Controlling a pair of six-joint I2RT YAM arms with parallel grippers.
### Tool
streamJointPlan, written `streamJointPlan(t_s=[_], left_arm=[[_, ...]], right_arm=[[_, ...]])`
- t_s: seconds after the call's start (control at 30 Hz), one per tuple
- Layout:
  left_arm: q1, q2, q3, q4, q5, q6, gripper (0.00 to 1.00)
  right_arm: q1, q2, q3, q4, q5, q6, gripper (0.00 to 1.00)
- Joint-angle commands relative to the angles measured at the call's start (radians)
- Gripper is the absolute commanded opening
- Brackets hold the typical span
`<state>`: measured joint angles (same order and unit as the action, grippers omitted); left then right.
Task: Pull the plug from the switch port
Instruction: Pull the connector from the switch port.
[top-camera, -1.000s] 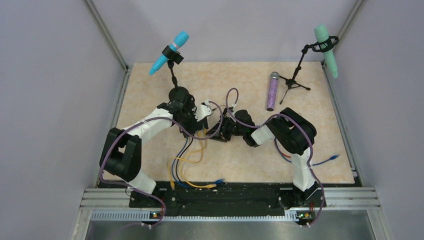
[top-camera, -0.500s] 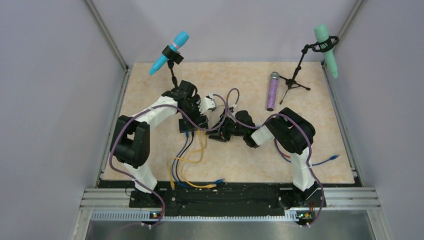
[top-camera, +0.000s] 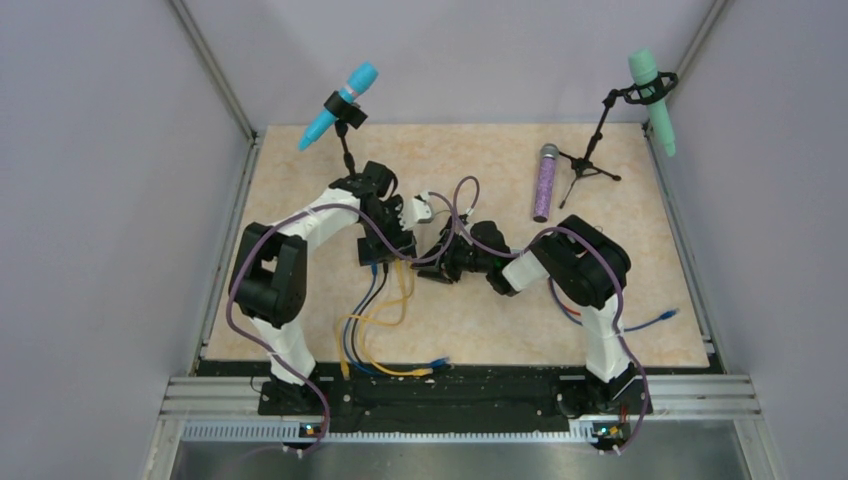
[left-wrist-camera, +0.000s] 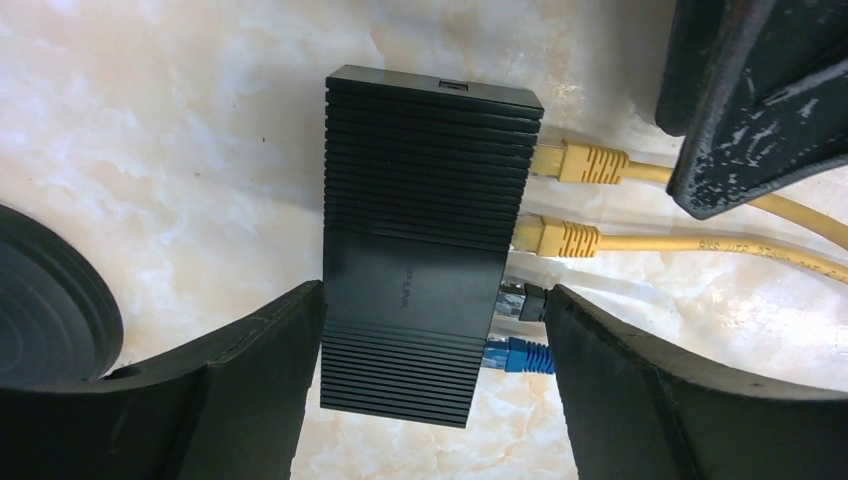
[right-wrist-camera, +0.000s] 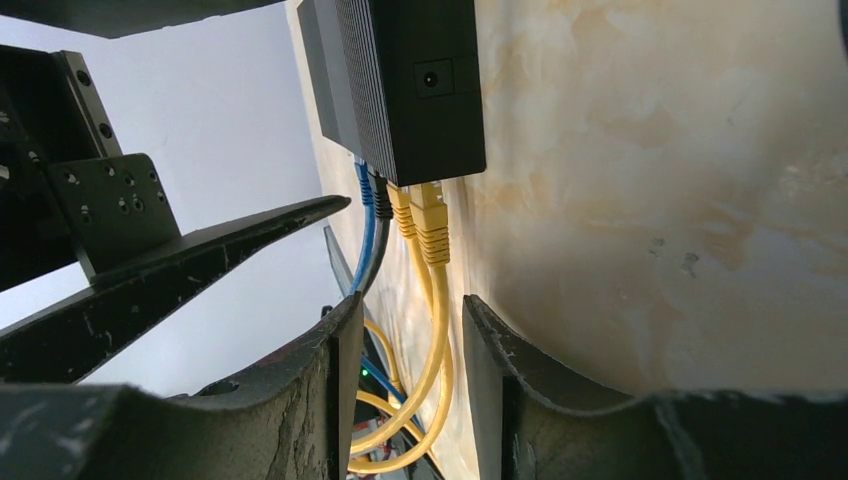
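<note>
The switch (left-wrist-camera: 425, 250) is a flat ribbed black box lying on the table, and in the top view it is mostly under my left gripper (top-camera: 385, 238). Two yellow plugs (left-wrist-camera: 580, 162), a black plug (left-wrist-camera: 525, 300) and a blue plug (left-wrist-camera: 515, 355) sit in its front edge. My left gripper (left-wrist-camera: 435, 400) is open, astride the switch's near end. Its left finger is at the switch's edge and its right finger at the black and blue plug boots. My right gripper (right-wrist-camera: 415, 390) is open just short of the yellow plugs (right-wrist-camera: 430, 215). The yellow cables show through its gap, unpinched.
A blue microphone (top-camera: 340, 105) stands on a stand behind the left gripper, and its round base (left-wrist-camera: 40, 300) is close to the switch. A green microphone (top-camera: 652, 90) stands at back right and a purple one (top-camera: 545, 182) lies there. Cables (top-camera: 385, 340) trail to the front edge.
The left arm swung its gripper back over the switch and its jaws have narrowed around it. The right arm has not moved.
</note>
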<state>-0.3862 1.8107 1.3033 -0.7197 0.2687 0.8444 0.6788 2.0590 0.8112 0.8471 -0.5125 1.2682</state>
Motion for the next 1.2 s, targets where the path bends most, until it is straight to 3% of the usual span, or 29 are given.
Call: streamJointPlan(t_s=[0.0,0.63,0.97,1.17], left_arm=[[0.009,0.033,0.038,-0.006,0.005,-0.001,0.85],[0.009,0.027,-0.053,0.075,-0.053,-0.015,0.82],[0.009,0.016,-0.047,0.053,-0.033,-0.049,0.63],[0.009,-0.007,-0.103,0.052,-0.009,-0.069,0.58]], right_arm=[[0.009,0.004,0.012,0.037,0.012,-0.004,0.41],[0.01,0.041,0.067,0.026,0.005,0.001,0.41],[0.018,0.052,0.076,0.01,0.039,0.004,0.38],[0.03,0.082,0.087,0.039,0.108,0.031,0.38]])
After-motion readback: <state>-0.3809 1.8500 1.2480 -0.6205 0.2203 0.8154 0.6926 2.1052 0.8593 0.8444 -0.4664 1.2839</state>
